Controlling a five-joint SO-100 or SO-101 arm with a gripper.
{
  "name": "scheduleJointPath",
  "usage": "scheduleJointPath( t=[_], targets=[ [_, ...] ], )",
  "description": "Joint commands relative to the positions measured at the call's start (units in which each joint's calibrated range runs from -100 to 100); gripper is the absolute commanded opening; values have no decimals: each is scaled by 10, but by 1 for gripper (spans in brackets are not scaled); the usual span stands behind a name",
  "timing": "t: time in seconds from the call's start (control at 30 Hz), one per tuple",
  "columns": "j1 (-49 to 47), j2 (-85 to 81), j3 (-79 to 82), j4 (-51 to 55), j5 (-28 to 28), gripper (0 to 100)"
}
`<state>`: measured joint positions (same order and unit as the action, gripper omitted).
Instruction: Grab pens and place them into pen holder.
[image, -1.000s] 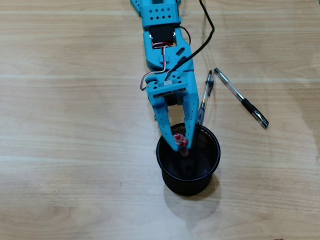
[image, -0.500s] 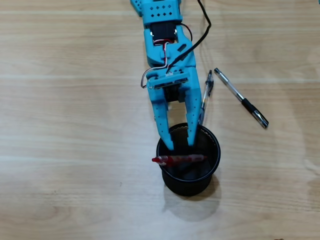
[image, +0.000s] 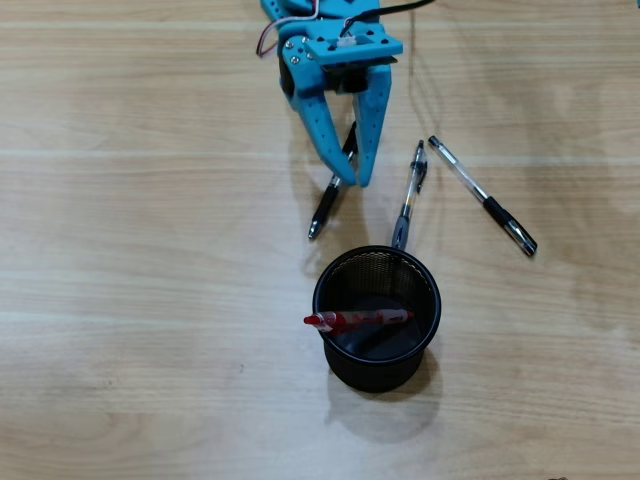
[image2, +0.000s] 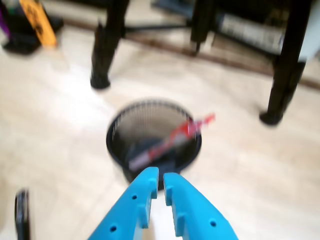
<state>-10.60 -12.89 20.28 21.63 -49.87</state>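
My blue gripper (image: 350, 182) hangs over the table behind the black mesh pen holder (image: 380, 375), its jaws nearly together with nothing between them. A black pen (image: 322, 212) lies on the wood under and just left of the fingertips. A grey pen (image: 410, 190) lies right of them, its tip by the holder's rim. A clear pen with a black grip (image: 483, 195) lies further right. A red pen (image: 358, 319) rests across the inside of the holder. In the blurred wrist view the gripper (image2: 161, 175) points at the holder (image2: 116, 152) and the red pen (image2: 172, 139).
A dark pen end (image2: 21, 215) shows at the wrist view's lower left. Black legs (image2: 106, 47) stand on the table beyond the holder. Bare wooden tabletop (image: 140, 300) lies to the left and right of the holder.
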Motion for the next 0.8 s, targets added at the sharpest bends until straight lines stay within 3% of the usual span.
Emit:
scheduleJointPath(
  t=[0.0, 0.23, 0.4, 0.63, 0.77],
  targets=[
    [11, -84, -1, 184, 5, 2],
    [12, -148, -1, 439, 1, 2],
    [7, -155, -2, 531, -68, 2],
    [-5, -126, -7, 526, -90, 2],
    [-33, -81, -1, 477, -137, 2]
  ],
)
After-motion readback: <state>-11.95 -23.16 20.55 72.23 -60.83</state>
